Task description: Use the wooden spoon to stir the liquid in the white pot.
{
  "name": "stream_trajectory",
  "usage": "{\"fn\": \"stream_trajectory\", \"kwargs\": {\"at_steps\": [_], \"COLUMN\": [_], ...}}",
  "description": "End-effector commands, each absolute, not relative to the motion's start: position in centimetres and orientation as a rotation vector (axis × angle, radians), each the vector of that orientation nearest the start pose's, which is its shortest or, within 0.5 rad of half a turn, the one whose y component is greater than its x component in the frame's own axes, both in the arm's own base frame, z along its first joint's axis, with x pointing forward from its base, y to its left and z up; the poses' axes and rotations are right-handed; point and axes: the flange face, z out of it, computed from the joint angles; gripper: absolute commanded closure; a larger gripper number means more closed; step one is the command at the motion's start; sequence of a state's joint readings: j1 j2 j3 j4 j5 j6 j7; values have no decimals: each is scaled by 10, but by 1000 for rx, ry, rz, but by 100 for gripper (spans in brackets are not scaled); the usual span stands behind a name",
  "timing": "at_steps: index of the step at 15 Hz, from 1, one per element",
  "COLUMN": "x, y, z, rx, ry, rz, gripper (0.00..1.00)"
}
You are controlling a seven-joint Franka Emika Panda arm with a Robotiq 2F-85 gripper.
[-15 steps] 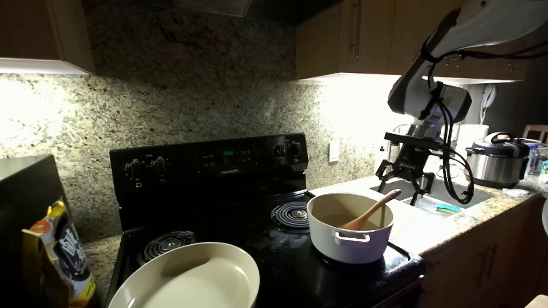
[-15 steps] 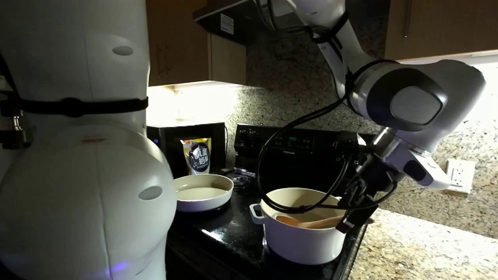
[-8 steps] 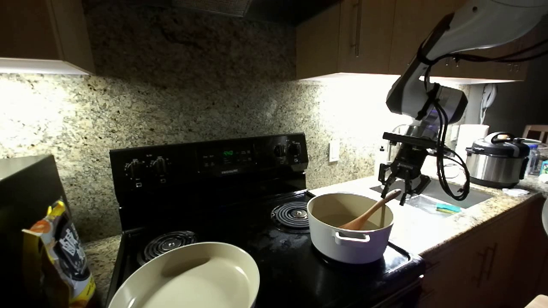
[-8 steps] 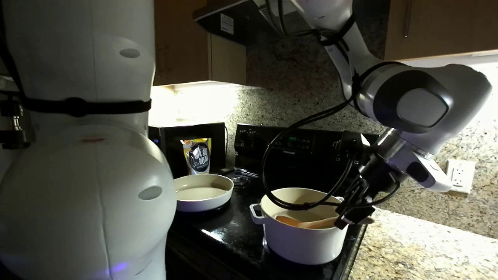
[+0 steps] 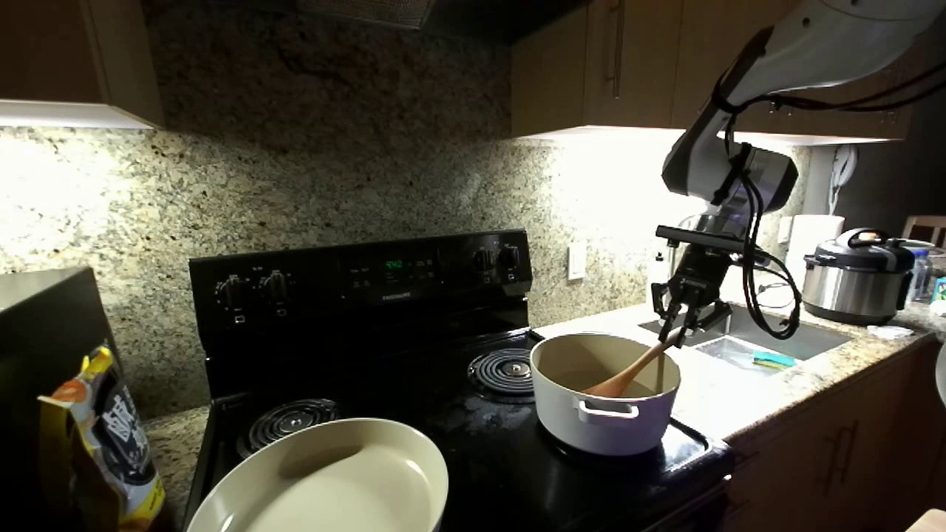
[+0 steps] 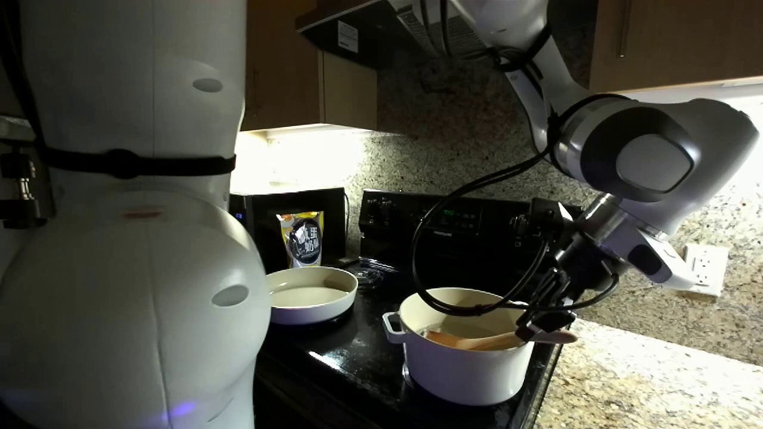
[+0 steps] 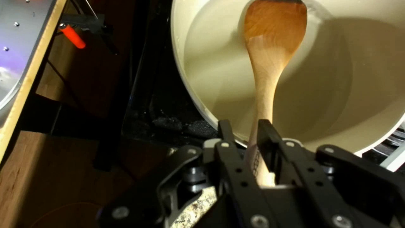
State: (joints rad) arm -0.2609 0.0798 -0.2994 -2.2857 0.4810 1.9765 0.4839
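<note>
Light (image 5: 59, 114) brightens the speckled wall (image 5: 332, 185) below brown cabinets (image 5: 635, 66); the floor (image 7: 19, 164) is wooden.

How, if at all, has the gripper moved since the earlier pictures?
Yes: in an exterior view, the gripper has shifted slightly to the picture's left, nearer the white wall plate.
</note>
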Motion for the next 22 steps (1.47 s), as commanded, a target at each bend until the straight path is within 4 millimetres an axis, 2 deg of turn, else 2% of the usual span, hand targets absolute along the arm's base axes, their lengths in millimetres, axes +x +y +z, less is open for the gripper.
{"fn": "stream_trajectory", "kwargs": {"at_steps": [1, 7, 9, 11, 12, 14, 15, 22], "x": [425, 430, 433, 434, 435, 436, 437, 435], "y": [-239, -246, -248, -253, -256, -259, -261, -266], "z": [299, 294, 292, 287, 285, 280, 278, 273], "rx": [-2104, -2071, -2049, -2029, -2020, -2010, -2006, -1974], "ry": [1652, 1693, 1700, 1715, 1719, 1727, 1731, 1748], "rz": [489, 456, 452, 461, 469, 476, 478, 473], "gripper": [43, 5, 0, 0, 25, 26, 32, 78]}}
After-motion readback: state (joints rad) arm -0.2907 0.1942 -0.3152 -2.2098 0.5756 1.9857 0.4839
